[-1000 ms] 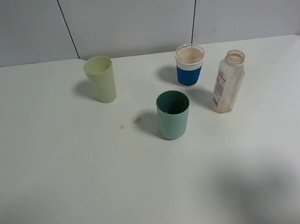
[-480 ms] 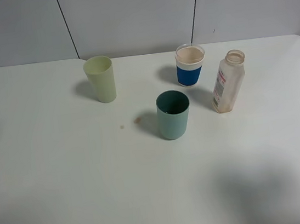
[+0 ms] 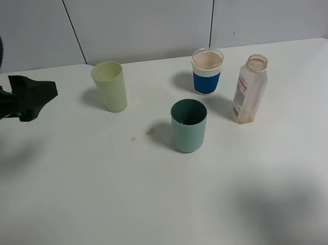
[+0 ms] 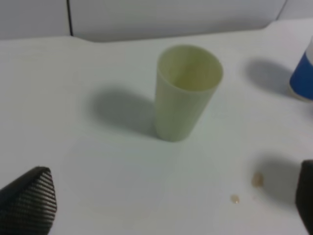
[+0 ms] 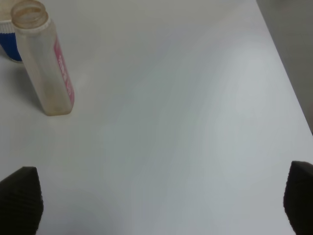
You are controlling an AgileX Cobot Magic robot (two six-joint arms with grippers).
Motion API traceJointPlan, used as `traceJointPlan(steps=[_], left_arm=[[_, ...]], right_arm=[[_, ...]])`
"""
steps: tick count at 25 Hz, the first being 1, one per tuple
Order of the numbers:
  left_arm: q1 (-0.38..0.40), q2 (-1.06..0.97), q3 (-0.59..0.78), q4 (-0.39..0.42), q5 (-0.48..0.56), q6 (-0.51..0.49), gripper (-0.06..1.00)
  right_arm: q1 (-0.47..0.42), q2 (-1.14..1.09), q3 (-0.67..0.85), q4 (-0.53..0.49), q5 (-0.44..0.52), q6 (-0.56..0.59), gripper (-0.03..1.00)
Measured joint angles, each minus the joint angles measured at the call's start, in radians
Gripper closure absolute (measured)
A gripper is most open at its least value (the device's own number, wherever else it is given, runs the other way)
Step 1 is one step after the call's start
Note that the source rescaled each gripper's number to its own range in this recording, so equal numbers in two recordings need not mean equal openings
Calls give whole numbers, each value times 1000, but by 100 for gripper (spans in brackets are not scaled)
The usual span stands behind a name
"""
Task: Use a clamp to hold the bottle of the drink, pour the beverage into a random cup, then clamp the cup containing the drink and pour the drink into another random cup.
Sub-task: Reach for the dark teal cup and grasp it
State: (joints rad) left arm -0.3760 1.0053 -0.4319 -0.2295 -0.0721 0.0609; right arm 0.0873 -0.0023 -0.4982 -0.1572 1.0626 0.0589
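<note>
The bottle (image 3: pixel 249 90) stands upright and uncapped at the right, with a faint brown tint near its base; I cannot make out how much beverage is in it. The teal-green cup (image 3: pixel 190 126) stands in the middle and the pale yellow-green cup (image 3: pixel 110 87) at the back left. My left gripper (image 3: pixel 48 92), the black clamp, hovers left of the pale cup with its tips pointing at it. In the left wrist view the left gripper (image 4: pixel 168 198) is open, with the pale cup (image 4: pixel 187 90) ahead of it. My right gripper (image 5: pixel 159 196) is open, and the bottle (image 5: pixel 46 63) stands well ahead, off to one side.
A clear cup with a blue band (image 3: pixel 208 71) stands behind the teal cup, just left of the bottle. Two small brown drops (image 3: pixel 150 132) lie on the white table (image 3: pixel 103 215) left of the teal cup. The table's right edge (image 5: pixel 288 88) shows in the right wrist view.
My left arm has come into the exterior view from the left edge and moved right toward the pale yellow-green cup. The cups and bottle have not moved.
</note>
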Motion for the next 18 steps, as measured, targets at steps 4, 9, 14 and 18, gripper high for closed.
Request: traceJointPlan(steps=[4, 9, 14, 18], left_arm=[[-59, 114, 0, 9, -101, 0, -6], [-156, 225, 27, 72, -279, -2, -6], [-254, 304, 85, 96, -398, -2, -6], [-327, 356, 97, 111, -465, -2, -6]], right_arm=[[0, 0, 0, 0, 0, 0, -3], [0, 0, 0, 0, 0, 0, -3], [0, 0, 0, 0, 0, 0, -3], [0, 0, 0, 0, 0, 0, -3]])
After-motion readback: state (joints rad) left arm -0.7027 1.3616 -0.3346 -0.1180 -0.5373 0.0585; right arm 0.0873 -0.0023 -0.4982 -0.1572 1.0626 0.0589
